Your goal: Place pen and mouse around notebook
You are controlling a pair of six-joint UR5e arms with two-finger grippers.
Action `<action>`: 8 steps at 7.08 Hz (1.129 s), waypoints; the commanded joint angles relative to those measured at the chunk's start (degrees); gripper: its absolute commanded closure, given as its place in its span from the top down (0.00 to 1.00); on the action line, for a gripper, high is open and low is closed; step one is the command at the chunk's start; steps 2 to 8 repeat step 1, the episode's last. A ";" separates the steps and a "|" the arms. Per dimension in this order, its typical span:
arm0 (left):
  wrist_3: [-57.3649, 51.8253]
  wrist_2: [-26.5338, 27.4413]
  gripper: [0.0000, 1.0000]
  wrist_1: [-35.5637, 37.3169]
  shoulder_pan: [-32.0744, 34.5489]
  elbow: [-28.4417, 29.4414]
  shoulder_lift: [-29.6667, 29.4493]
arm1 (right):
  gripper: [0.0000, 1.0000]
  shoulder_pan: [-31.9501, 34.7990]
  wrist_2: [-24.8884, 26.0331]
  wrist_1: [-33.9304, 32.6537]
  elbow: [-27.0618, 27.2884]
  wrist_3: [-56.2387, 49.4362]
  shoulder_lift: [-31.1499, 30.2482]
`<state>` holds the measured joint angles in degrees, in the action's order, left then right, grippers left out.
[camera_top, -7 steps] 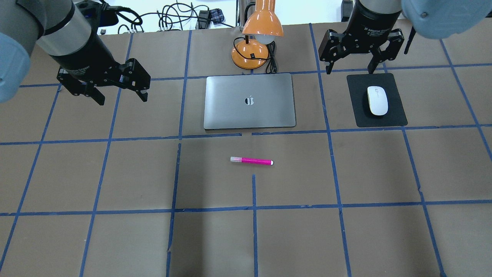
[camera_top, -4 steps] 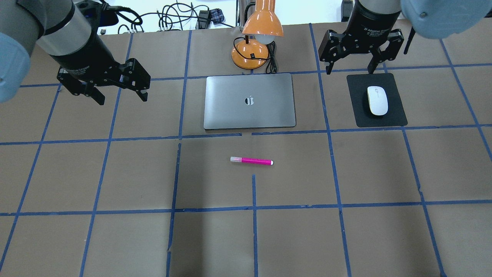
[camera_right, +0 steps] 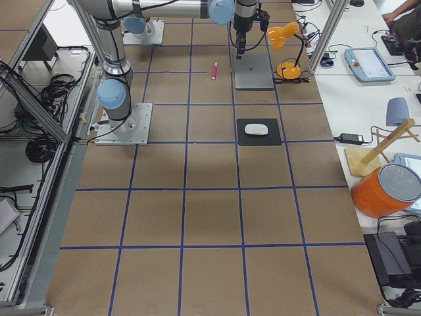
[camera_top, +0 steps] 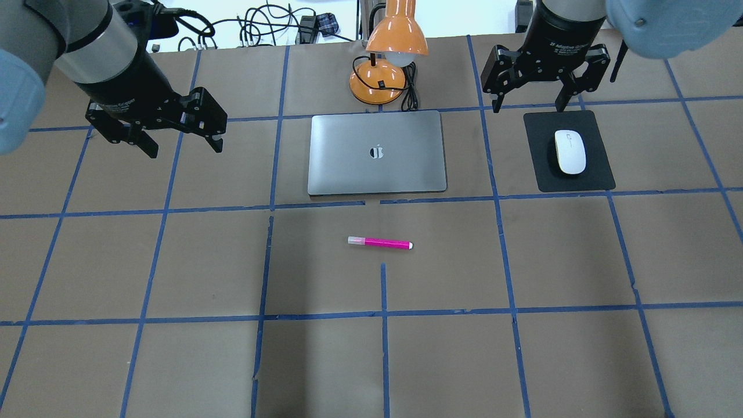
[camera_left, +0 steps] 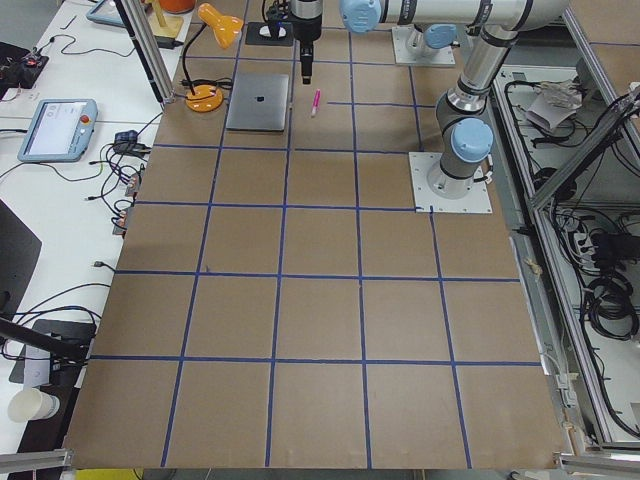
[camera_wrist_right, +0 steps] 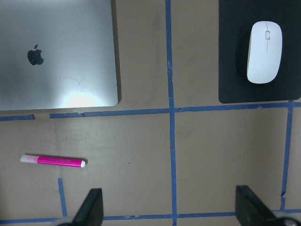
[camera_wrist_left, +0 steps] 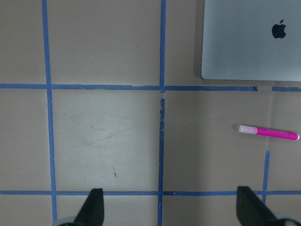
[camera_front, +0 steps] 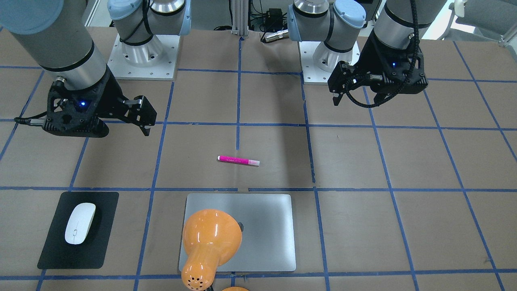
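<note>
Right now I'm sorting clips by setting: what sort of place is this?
Most likely a robotics lab. The arm bases are bolted to a table gridded with blue tape, a teach pendant lies on a side bench, and the notebook, mouse and lamp look like staged props.

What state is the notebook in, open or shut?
Shut. The notebook lies flat on the table with its lid down and the logo facing up; no screen or keys show.
</note>
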<state>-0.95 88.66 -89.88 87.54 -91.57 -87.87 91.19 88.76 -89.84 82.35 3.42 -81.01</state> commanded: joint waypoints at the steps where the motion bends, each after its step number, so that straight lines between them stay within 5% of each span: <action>1: 0.07 -0.07 1.00 -0.21 0.00 0.08 0.41 | 1.00 0.04 0.01 0.02 0.00 0.01 -0.02; 8: 0.07 -0.07 1.00 -0.21 0.00 0.08 0.41 | 1.00 0.04 0.01 0.02 0.00 0.01 -0.02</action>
